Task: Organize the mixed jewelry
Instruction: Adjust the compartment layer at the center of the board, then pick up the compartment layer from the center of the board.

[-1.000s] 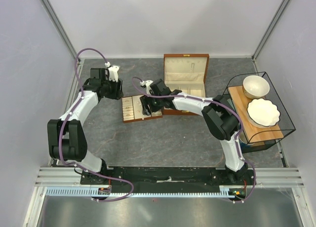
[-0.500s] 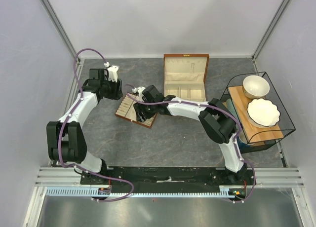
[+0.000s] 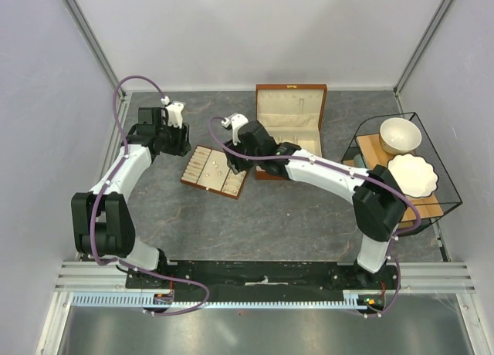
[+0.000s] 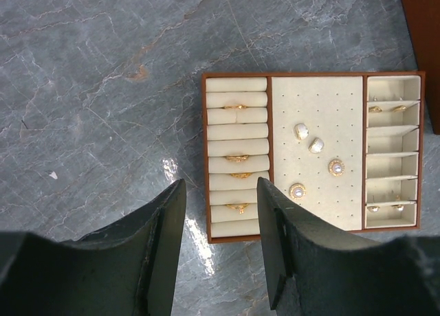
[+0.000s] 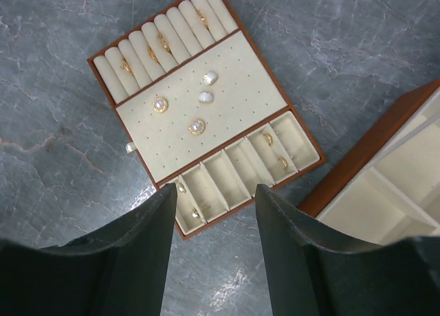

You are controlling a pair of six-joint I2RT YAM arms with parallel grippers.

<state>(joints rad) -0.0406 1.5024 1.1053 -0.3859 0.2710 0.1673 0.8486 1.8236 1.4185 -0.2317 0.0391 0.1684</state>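
The jewelry sits in a flat cream slotted tray [image 3: 202, 177], lying askew on the grey table left of centre. In the left wrist view, gold rings [image 4: 236, 157] sit in the roll slots, pearl studs [image 4: 316, 145] on the pad and small earrings [image 4: 385, 109] in the end compartments. The right wrist view shows the same rings [image 5: 165, 42], studs [image 5: 196, 126] and earrings [image 5: 268, 139]. One tiny pale piece [image 5: 130, 147] lies on the table beside the tray. My left gripper [image 3: 179, 143] [image 4: 221, 185] is open and empty above the tray's ring end. My right gripper [image 3: 234, 160] [image 5: 216, 192] is open and empty above its compartment end.
The brown wooden cream-lined box [image 3: 289, 131] stands open behind the tray; its corner shows in the right wrist view [image 5: 385, 151]. A black wire rack [image 3: 448, 177] at the right holds a wooden board with a bowl [image 3: 400, 135] and a scalloped plate [image 3: 411, 175].
The tray has been turned askew and shifted a little left. My right gripper has come off it and drawn back toward the box, its elbow swinging right. The left arm barely moved.
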